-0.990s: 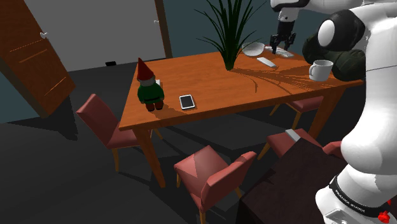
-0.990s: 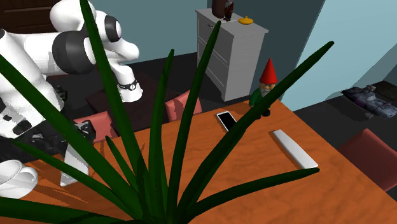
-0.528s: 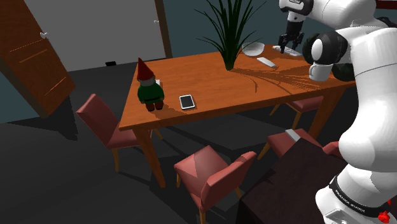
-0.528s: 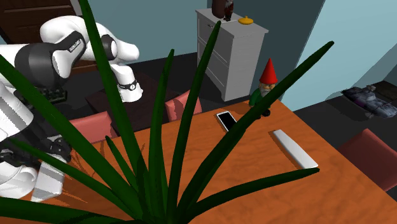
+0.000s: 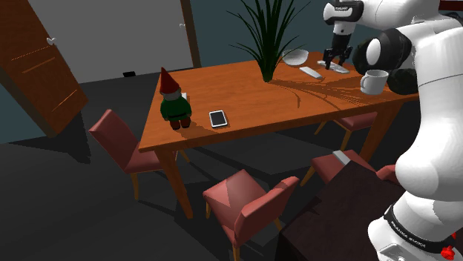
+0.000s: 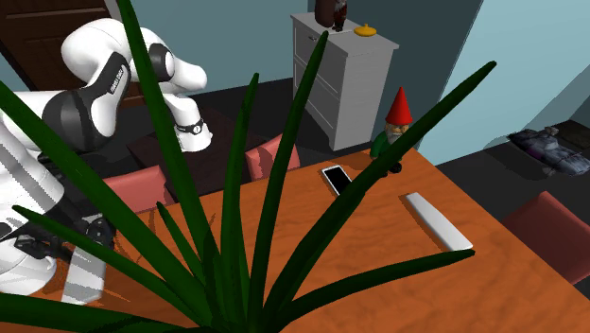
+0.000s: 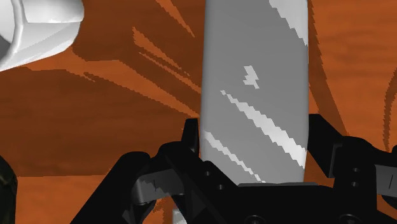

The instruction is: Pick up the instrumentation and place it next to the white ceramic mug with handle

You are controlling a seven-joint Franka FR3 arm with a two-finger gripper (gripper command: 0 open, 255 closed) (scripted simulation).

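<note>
Wooden table (image 5: 245,100), left to right: a red-hatted gnome (image 5: 174,100), a spiky plant (image 5: 266,37), then the black gripper (image 5: 332,59) at the far end. Its fingers clasp the long edges of a flat grey slab (image 7: 254,83), the instrument. The white mug (image 5: 373,80) stands near, at four o'clock from the gripper. The slab looks thin, stiff, smooth and probably light. A hold across its width at mid-length should stop it pivoting.
</note>
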